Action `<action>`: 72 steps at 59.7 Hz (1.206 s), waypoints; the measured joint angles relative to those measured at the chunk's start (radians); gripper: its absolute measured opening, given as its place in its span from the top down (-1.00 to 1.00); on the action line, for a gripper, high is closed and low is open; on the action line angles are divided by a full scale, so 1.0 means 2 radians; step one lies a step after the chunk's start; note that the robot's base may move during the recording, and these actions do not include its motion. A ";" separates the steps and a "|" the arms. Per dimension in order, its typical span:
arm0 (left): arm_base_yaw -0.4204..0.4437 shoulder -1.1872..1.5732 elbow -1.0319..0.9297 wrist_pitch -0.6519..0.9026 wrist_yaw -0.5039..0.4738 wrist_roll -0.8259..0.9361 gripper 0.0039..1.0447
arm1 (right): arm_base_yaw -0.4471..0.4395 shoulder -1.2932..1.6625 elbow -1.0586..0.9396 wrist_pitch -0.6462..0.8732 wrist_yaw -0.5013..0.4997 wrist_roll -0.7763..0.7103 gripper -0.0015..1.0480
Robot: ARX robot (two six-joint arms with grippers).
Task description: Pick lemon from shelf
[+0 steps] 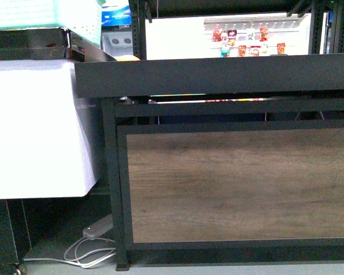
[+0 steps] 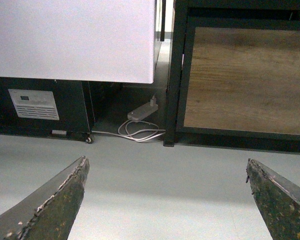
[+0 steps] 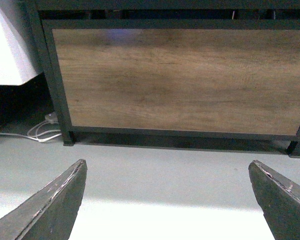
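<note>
1. The shelf (image 1: 218, 74) fills most of the front view. One long black tray rim runs from the left of the middle out to the right edge, with a black metal frame below it.
2. A brown wood-look panel (image 1: 235, 183) is set in that frame under the tray and reaches almost to the floor (image 2: 140, 190).
3. The lemon cannot be picked out for sure. The only fruit in sight is a small yellow-orange cap (image 1: 128, 57) peeking just over the tray's rim near the tray's left end. Too little of it shows to tell what kind of fruit it is.
4. The left gripper (image 2: 166, 161) hangs low over the grey floor in front of the shelf's left corner post. Its jaws stand wide apart with nothing between them.
5. The right gripper (image 3: 167, 163) hangs low facing the wood-look panel. Its jaws are also spread wide and hold nothing.
6. A white chest (image 1: 34, 126) stands just beside the shelf's left end, on a dark base.
7. A white power strip (image 1: 97, 228) and a looped white cable (image 1: 86, 252) lie on the floor between the chest and the shelf's left leg.
8. A pale green basket (image 1: 46, 14) sits above the chest at the upper left of the front view.
</note>
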 joint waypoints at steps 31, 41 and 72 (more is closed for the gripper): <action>0.000 0.000 0.000 0.000 0.000 0.000 -0.85 | 0.000 0.000 0.000 0.000 0.000 0.000 -0.86; 0.000 0.000 0.000 0.000 0.000 0.000 -0.85 | 0.000 0.000 0.000 0.000 0.000 0.000 -0.86; 0.000 0.000 0.000 0.000 0.000 0.000 -0.85 | 0.000 0.000 0.000 0.000 0.000 0.000 -0.86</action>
